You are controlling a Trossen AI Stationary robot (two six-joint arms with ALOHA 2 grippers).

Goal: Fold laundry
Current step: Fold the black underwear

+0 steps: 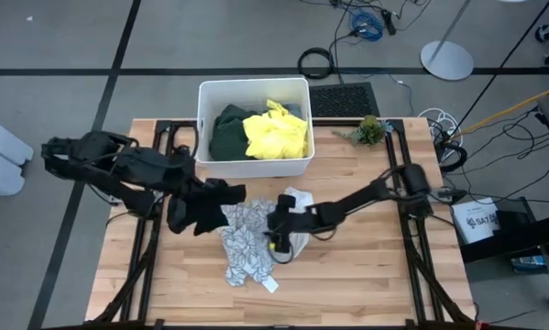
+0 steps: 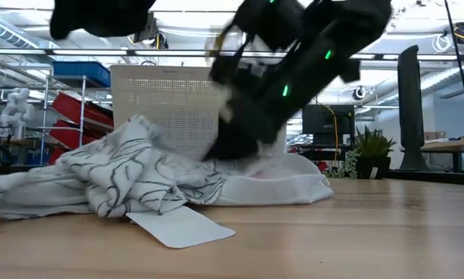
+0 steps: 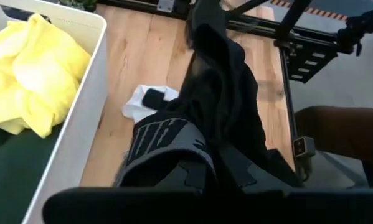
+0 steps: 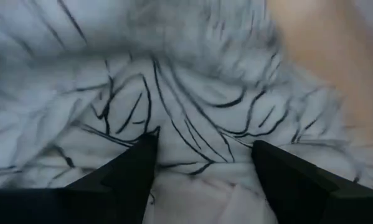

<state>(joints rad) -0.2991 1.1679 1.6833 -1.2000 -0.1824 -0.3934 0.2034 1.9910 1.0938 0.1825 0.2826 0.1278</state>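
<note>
While the left gripper (image 1: 221, 194) holds a limp black cloth garment (image 1: 201, 209) clamped above the wooden table (image 1: 375, 275), the right gripper (image 4: 202, 155) presses part-open onto the crumpled white, grey-patterned garment (image 1: 248, 240) at mid-table (light, floppy stuff, likely best pinched at an edge).

Overhead, table-level, two wrist cameras

Two dark, jointed arms, the right arm (image 2: 309, 46) dotted with small green lights.
</note>
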